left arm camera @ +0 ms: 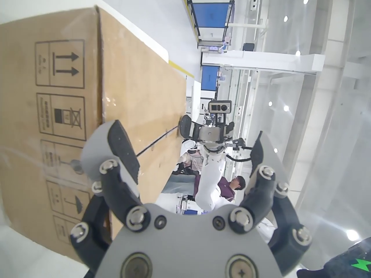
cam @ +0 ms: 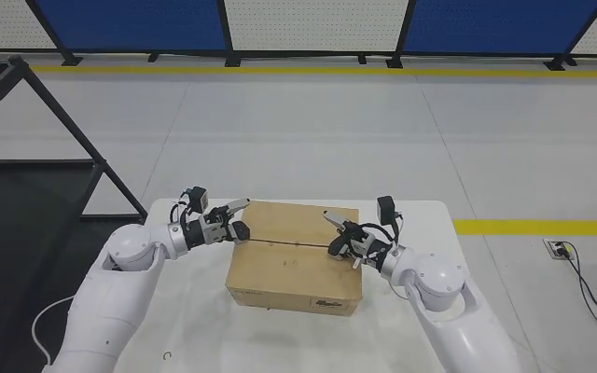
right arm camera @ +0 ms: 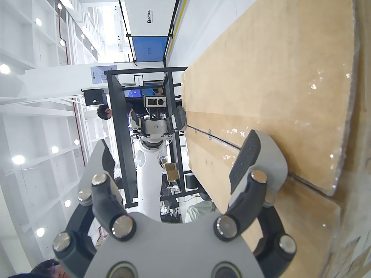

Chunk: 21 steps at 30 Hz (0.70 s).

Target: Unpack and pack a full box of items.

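Observation:
A brown cardboard box [cam: 294, 256] stands shut on the white table [cam: 187, 322], its two top flaps meeting at a centre seam [cam: 289, 243]. My left gripper [cam: 241, 216] is open at the box's left top edge, one fingertip by the seam end and the other raised above it. In the left wrist view the box [left arm camera: 58, 88] shows its printed side, and the left gripper [left arm camera: 189, 143] has nothing between its pads. My right gripper [cam: 338, 235] is open at the seam's right end. One of its fingers [right arm camera: 249, 157] lies on the box [right arm camera: 261, 88] top beside the seam.
The table's white surface has free room to the left and front of the box. A black metal frame [cam: 56, 121] stands off the table's left side. Blue partition panels [cam: 308, 23] line the far floor, and a yellow floor line [cam: 522, 227] runs to the right.

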### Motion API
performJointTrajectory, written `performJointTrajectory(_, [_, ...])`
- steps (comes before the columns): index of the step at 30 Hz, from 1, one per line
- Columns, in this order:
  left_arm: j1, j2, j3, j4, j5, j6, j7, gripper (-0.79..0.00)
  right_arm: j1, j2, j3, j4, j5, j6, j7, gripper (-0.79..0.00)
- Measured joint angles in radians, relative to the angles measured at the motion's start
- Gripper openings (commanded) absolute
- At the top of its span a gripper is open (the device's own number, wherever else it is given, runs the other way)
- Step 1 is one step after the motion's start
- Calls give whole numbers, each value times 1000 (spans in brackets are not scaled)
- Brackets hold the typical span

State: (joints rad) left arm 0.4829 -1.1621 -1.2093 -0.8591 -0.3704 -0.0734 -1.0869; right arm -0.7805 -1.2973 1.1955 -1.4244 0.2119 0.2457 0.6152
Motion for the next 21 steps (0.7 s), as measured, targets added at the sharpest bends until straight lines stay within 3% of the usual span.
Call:
performJointTrajectory(6, [-3, 0, 6, 2, -11, 1, -14, 0, -33, 7, 41, -34, 22, -36, -6, 0])
performJointTrajectory(16, [-12, 0, 25, -2, 3, 28, -28, 0, -300, 48, 275, -230, 68, -111, -47, 0])
performJointTrajectory(21, [-12, 0, 26, -2, 4, 30, -29, 0, -394, 61, 340, -283, 39, -70, -52, 0])
